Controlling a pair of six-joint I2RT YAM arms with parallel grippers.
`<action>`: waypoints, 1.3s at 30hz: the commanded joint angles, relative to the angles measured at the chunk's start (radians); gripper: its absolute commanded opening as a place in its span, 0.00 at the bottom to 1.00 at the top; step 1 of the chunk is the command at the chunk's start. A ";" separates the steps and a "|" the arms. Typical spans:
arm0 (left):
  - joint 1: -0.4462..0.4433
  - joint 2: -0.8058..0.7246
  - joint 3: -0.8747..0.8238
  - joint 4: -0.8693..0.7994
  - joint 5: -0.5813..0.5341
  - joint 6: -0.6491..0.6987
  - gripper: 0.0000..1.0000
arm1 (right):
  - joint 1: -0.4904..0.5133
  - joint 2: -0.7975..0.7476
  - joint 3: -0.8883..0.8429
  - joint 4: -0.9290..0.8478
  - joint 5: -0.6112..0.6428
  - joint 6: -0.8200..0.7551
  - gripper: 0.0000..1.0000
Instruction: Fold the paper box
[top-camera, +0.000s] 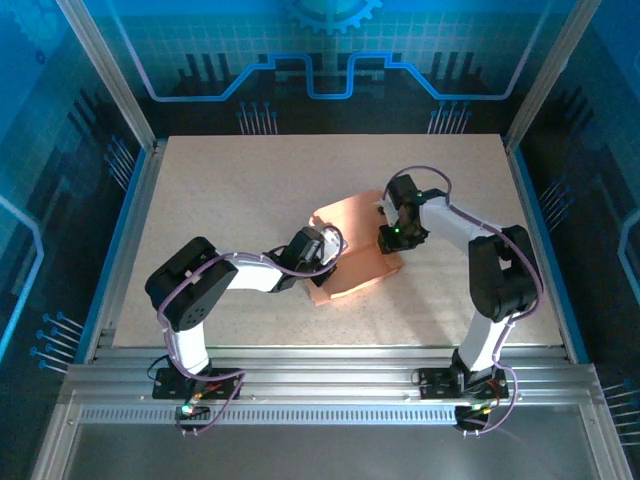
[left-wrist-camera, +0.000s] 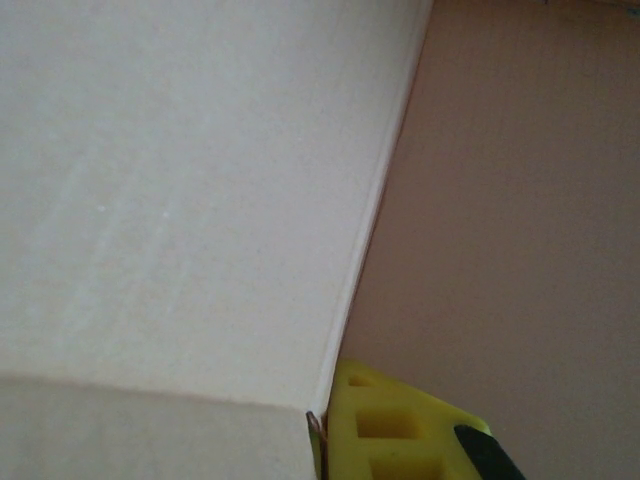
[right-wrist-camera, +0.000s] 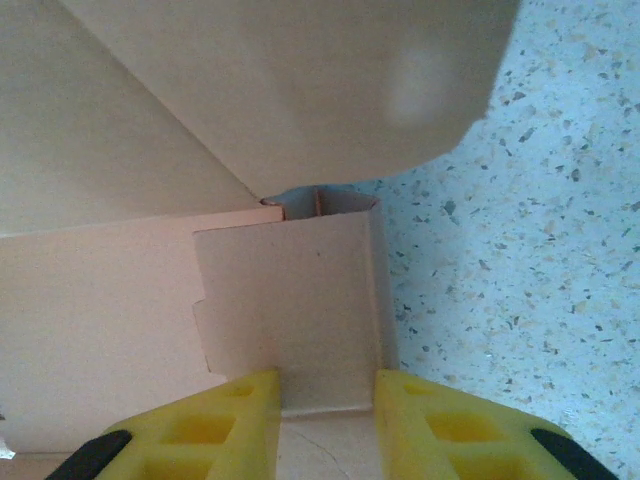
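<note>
The salmon-orange paper box lies partly folded at the middle of the table, between both arms. My left gripper is at its left side. In the left wrist view a thin cardboard wall edge runs down against one yellow finger; the other finger is hidden behind the pale panel, so the gripper looks shut on that wall. My right gripper is at the box's right end. Its two yellow fingers stand apart, open, with a small flap lying between them.
The speckled beige table spreads around the box, bare at the back and at both sides. Its speckled surface shows just right of the flap. Blue transparent walls and metal posts enclose the table.
</note>
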 joint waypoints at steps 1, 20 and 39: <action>-0.004 0.051 -0.002 -0.158 -0.019 0.001 0.02 | 0.032 0.022 -0.010 -0.056 -0.021 -0.004 0.31; -0.003 0.063 0.006 -0.159 -0.020 -0.004 0.02 | 0.076 -0.062 0.002 -0.068 -0.003 0.014 0.42; -0.003 0.078 0.017 -0.160 -0.009 -0.003 0.02 | -0.251 -0.288 -0.235 0.227 -0.393 0.154 0.61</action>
